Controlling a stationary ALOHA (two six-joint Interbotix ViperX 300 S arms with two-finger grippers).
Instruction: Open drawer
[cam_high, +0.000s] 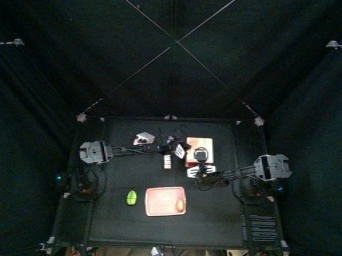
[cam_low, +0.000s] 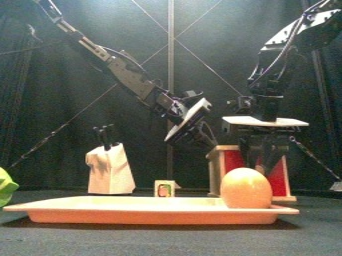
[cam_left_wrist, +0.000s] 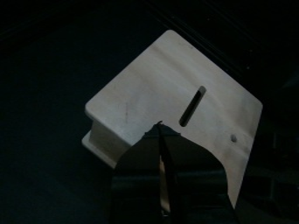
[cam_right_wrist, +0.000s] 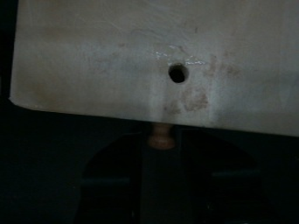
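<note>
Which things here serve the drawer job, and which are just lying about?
Job: drawer, left tool, right tool.
Lying about: pink tray, egg, white holder, green thing, small cube.

Top view: dim overall. The black curtains (cam_high: 171, 50) and my table (cam_high: 120, 180) swallow the light; the pink tray (cam_high: 166, 201) and the drawer (cam_high: 198, 147) read bright.

Front view: a soft glow sits high on the back curtain, light falling from above. The tray's rim (cam_low: 80, 210) and the egg-shaped object (cam_low: 247, 188) on it catch it warmly, nearly without glare. My arms show as dark silhouettes.

Wrist views: both very dark and soft. The drawer's pale top (cam_left_wrist: 176, 96) is evenly lit; in my right wrist view it (cam_right_wrist: 140, 52) is blurred, grainy, faintly smudged.
</note>
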